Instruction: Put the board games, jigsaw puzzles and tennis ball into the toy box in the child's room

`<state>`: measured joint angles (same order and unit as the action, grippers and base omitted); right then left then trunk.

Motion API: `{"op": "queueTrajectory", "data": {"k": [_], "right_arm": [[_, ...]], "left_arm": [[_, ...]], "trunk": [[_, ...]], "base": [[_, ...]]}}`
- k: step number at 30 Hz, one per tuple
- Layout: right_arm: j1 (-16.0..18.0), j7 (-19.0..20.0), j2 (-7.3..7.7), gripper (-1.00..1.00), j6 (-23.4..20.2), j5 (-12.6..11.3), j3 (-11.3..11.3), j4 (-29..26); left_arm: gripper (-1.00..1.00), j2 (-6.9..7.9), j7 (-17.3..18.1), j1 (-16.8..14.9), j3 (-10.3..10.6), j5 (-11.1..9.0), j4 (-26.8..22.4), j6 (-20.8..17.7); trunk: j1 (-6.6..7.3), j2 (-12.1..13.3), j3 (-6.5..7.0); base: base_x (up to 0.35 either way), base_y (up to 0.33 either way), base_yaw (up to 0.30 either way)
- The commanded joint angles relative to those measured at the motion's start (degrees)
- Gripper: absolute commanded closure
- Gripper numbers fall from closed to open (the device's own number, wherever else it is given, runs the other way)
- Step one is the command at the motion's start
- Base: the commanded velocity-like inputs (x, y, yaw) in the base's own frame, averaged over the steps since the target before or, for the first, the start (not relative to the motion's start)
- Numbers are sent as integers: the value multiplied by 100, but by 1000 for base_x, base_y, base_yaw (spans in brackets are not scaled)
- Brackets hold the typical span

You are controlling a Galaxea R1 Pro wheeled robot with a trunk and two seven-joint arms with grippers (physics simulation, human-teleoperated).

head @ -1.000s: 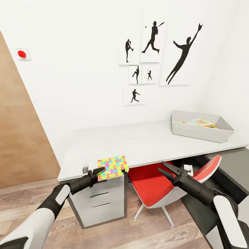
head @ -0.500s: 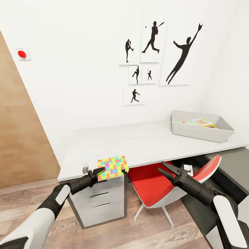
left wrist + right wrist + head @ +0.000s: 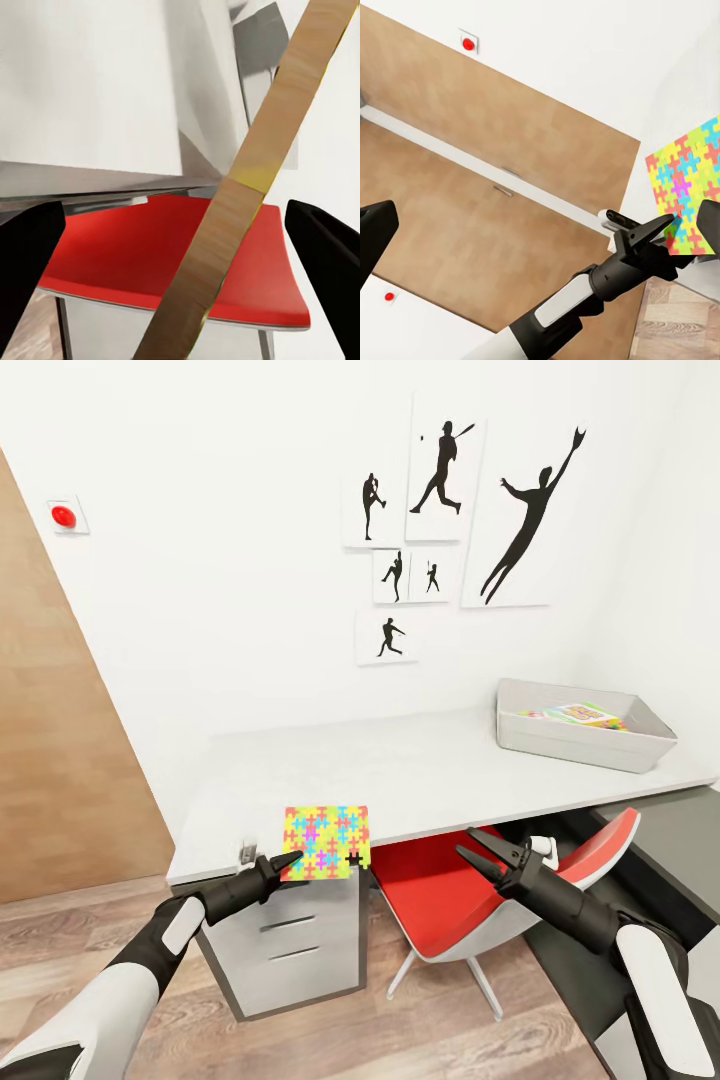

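Note:
A jigsaw puzzle (image 3: 325,843) with a bright multicoloured face stands tilted up at the front edge of the grey table (image 3: 400,770), partly overhanging it. My left gripper (image 3: 287,858) is at its lower left corner. In the left wrist view the puzzle's thin brown edge (image 3: 247,187) runs slantwise between the wide-apart fingers, so this gripper is open around it. The right wrist view shows the puzzle (image 3: 686,180) too. My right gripper (image 3: 472,850) hangs open over the red chair (image 3: 440,900), holding nothing. The grey toy box (image 3: 585,745) sits at the table's far right with colourful boxes (image 3: 578,713) inside.
A grey drawer cabinet (image 3: 290,950) stands under the table's left end, with the chair tucked in beside it. A wooden door (image 3: 60,760) is at the left. Black silhouette pictures (image 3: 445,510) hang on the white wall.
The puzzle has tipped up from lying nearly flat to facing the camera more. The left gripper's tip has shifted slightly under it. The right arm has not moved.

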<state>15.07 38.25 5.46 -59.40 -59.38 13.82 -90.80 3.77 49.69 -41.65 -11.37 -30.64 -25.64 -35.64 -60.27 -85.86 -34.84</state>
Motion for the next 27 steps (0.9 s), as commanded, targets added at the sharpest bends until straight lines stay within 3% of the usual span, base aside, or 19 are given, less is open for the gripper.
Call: {"op": "queueTrajectory", "data": {"k": [1, 27], "right_arm": [[5, 33, -1, -100, -28, 23, 7, 1], [5, 31, -1, -100, -28, 23, 7, 1]], "left_arm": [[100, 1, 6, -10, -85, -144, -107, -22], [100, -8, 4, -10, -76, -137, -107, -12]], "trunk": [[0, -3, -4], [0, -3, -4]], "base": [[0, 0, 0], [-6, 0, 0]]}}
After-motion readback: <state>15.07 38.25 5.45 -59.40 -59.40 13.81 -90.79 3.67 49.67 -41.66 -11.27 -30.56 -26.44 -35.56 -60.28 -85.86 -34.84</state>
